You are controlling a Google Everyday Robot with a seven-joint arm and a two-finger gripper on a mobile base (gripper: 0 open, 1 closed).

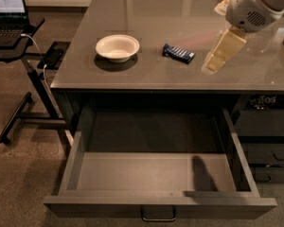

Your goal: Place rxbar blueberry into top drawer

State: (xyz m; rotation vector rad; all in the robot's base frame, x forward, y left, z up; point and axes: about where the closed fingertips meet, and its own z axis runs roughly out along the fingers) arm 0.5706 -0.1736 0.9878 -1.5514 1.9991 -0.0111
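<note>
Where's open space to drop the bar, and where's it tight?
The drawer floor is bare wall to wall. Behind the bowl and snack bar the tabletop is free. Tightest front right, where the pincer hangs right of the bar.

Above the table [146, 13] hangs the end effector [212, 66], arm cropped top-right.

We count: one rxbar blueberry [178, 53]; one white bowl [117, 47]; one table [146, 13]; one top drawer [161, 205]; one laptop [7, 8]; one gripper [211, 65], over the table's right part, near the bar.
</note>
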